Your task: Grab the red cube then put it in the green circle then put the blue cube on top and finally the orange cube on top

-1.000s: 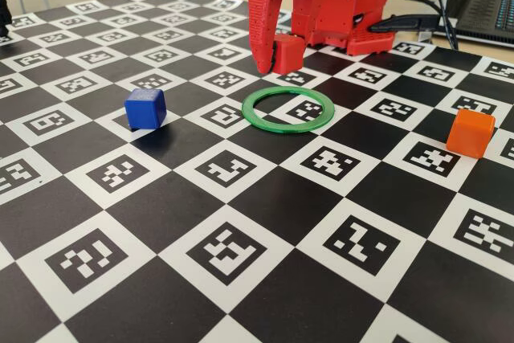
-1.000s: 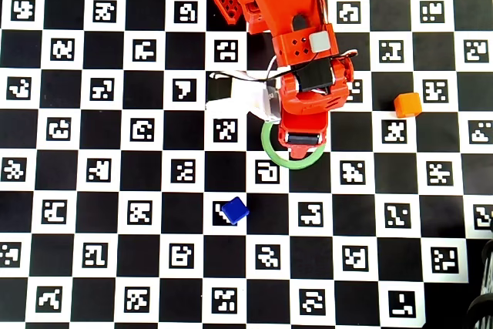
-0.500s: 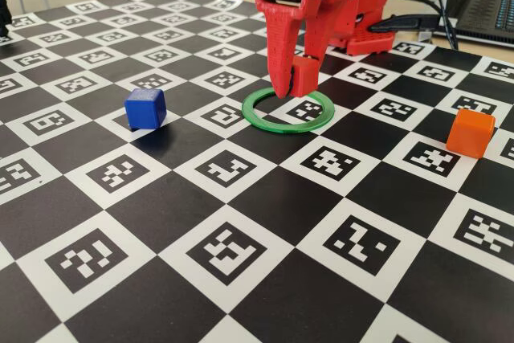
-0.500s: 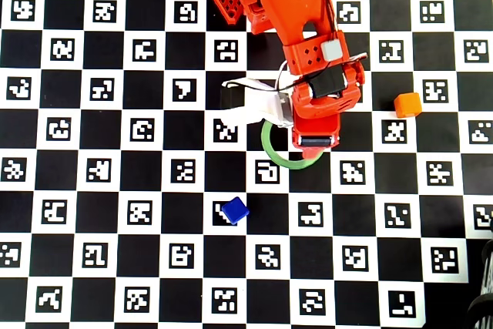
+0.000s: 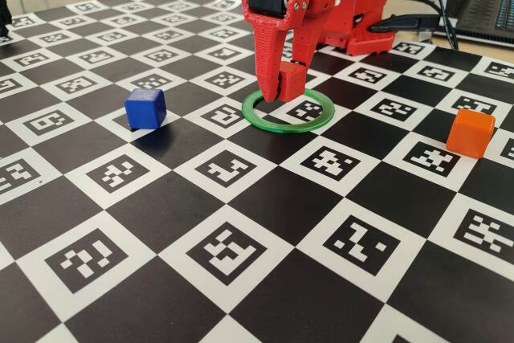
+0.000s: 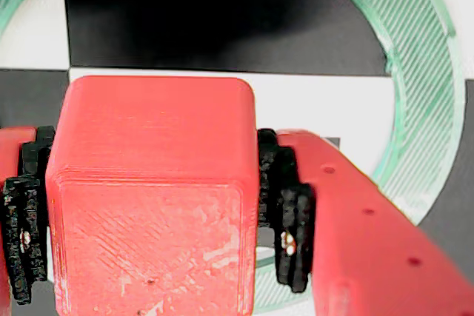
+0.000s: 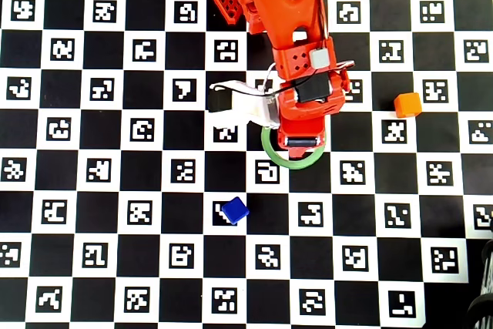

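My red gripper (image 5: 283, 90) is shut on the red cube (image 5: 292, 82) and points down over the far side of the green circle (image 5: 285, 127). In the wrist view the red cube (image 6: 152, 197) sits between the black pads (image 6: 285, 212), with the green circle (image 6: 426, 109) curving around behind and to the right of it. I cannot tell whether the cube touches the board. The blue cube (image 5: 145, 108) lies left of the ring, the orange cube (image 5: 471, 133) far right. Overhead, the gripper (image 7: 300, 140) hides the red cube above the ring (image 7: 293, 163); the blue cube (image 7: 234, 209) and orange cube (image 7: 407, 104) show.
The board (image 5: 241, 279) is a black-and-white checker of printed markers. The arm's red base (image 5: 353, 6) stands behind the ring. A laptop (image 5: 486, 6) and cables lie at the back right. A white camera mount (image 7: 239, 109) sticks out left of the wrist.
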